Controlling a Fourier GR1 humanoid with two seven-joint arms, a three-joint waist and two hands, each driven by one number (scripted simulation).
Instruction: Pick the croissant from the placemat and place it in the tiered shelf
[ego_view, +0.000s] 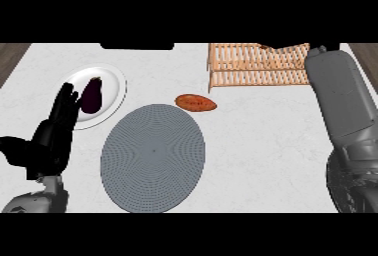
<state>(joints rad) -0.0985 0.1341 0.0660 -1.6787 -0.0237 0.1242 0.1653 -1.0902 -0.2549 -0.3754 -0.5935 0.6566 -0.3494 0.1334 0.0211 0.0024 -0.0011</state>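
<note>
- You can see the grey placemat (153, 157) lying flat on the white counter (258, 140). It is a long oval, and its near end comes close to the bottom edge of the view.
- There is nothing on top of the placemat.
- An orange-brown bun-like thing (196, 102) sits on the counter just past the far right rim of the placemat. I can't tell if it is the croissant.
- The wooden tiered shelf (258, 65) stands at the far right of the counter. Something small and brown (264, 47) shows at the shelf's top edge, half hidden, and that may be the croissant.
- Your right arm reaches up the right side to the shelf. The right hand is hidden at the top, so you can't tell how its fingers are.
- Your left hand (52, 135) rests at the left, fingers straight and up, holding nothing. Its fingers cover the left part of the white plate (111, 82).
- A dark purple eggplant (91, 95) lies on that plate.
- The counter between the placemat and your right arm is bare white.
</note>
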